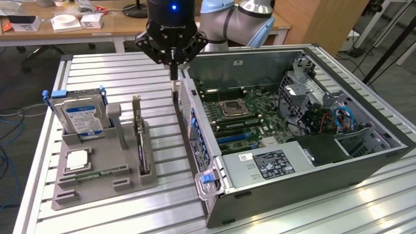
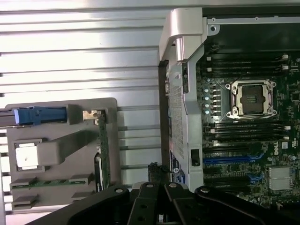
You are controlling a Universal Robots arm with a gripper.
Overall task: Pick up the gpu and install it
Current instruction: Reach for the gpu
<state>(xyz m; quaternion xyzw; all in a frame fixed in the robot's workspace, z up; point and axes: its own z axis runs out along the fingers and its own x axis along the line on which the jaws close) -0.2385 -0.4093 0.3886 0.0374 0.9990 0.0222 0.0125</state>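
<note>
One gpu stands on its long edge in a slot of the grey holder, on the exterior view's left. We judge it is stored upright so that its top edge is offered to a grasp from above. Beside it, farther to that view's left, the hard drive stands upright in its own slot. The memory stick stands on its long edge in slots at the holder's near side.

The gripper hovers over the counter, above the gap between the holder and the computer case, close to the case's far corner. Its fingers are pressed together and hold nothing, and they are well apart from the gpu, which sits untouched.

The case lies on its side with the panel off. This turns the motherboard face up, so we read the empty processor socket and the blue expansion slots as reachable from straight overhead.

As for writing, pale lettering on the gripper's black body looks like "Robotiq", though we cannot be sure. In the wrist view, white letters at the motherboard's edge seem to spell a Dell mark. The hard drive carries a blue-and-white label, and a white printed label sits on the silver-grey power supply inside the case. We cannot read the print on either.
</note>
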